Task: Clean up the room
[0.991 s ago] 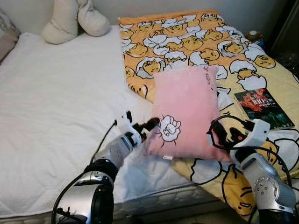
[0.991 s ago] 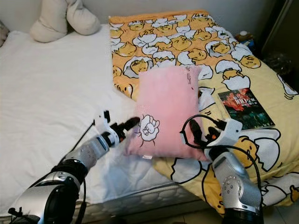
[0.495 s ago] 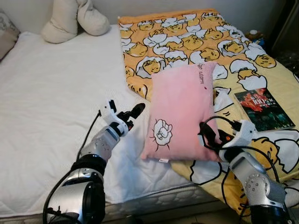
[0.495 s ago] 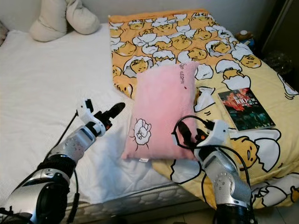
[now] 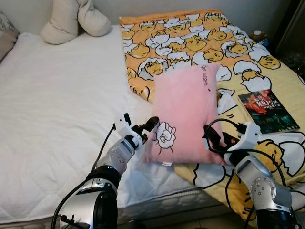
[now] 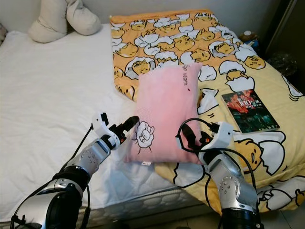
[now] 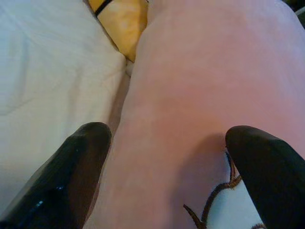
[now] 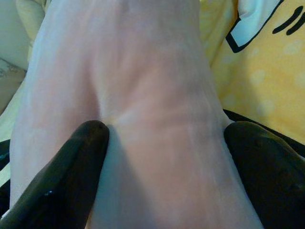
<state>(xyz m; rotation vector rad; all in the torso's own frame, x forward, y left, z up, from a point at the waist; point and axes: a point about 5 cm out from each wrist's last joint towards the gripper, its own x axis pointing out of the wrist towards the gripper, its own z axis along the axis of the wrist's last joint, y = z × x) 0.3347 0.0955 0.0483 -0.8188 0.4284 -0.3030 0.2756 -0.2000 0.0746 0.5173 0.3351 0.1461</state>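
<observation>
A pink pillow (image 5: 186,112) with a white bunny drawing lies on the bed, half on the white sheet (image 5: 57,105) and half on the yellow cartoon blanket (image 5: 190,43). My left gripper (image 5: 148,126) is at the pillow's near left edge, open, and the edge lies between its fingers (image 7: 81,167). My right gripper (image 5: 212,141) is at the pillow's near right corner. Its fingers (image 8: 78,162) press into the pink fabric from both sides, which creases between them.
A dark-covered book (image 5: 268,110) lies on the blanket to the right of the pillow. A cream plush cushion (image 5: 76,21) rests at the head of the bed. The mattress edge (image 5: 157,202) runs just below my arms. Dark furniture stands at the far right.
The left gripper drew off to the left, then came back to the pillow's near left edge. With the right gripper on it, the pillow shifted and tilted slightly left.
</observation>
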